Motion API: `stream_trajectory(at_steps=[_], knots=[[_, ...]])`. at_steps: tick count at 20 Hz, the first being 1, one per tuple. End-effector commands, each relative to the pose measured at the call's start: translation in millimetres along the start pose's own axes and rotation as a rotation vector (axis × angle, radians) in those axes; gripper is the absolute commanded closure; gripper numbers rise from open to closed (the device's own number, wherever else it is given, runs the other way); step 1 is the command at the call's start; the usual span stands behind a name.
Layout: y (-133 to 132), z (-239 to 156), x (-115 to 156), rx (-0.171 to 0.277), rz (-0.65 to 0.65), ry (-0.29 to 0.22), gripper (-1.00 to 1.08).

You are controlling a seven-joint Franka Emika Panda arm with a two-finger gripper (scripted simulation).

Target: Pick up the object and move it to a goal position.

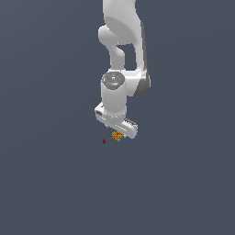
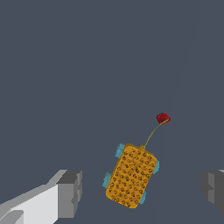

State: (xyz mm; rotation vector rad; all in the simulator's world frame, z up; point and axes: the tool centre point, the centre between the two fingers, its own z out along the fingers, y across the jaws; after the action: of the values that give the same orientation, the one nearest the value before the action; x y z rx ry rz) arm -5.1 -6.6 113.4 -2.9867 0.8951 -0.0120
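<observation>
Block (image 1: 117,136), small and orange, sits right under the white gripper (image 1: 120,133) in the exterior view, a red dot (image 1: 104,141) near it; no box or bowl shows. In the wrist view the block (image 2: 131,176) lies between two spread fingers (image 2: 70,193), untouched; grabbing, lifting and moving all seem left.

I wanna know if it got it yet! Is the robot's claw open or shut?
Gripper: open. The orange speckled block sits between its fingers, with a gap on each side, so it is not gripped.
</observation>
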Motion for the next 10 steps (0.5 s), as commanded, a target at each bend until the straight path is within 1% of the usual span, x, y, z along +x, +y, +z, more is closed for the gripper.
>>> stream_trajectory(at_steps=[1,10], knots=[[2,9,-3,-0.003,0.072,-0.001,-0.92],[12,34,-12,-0.016,0.295,0.001,-0.92]])
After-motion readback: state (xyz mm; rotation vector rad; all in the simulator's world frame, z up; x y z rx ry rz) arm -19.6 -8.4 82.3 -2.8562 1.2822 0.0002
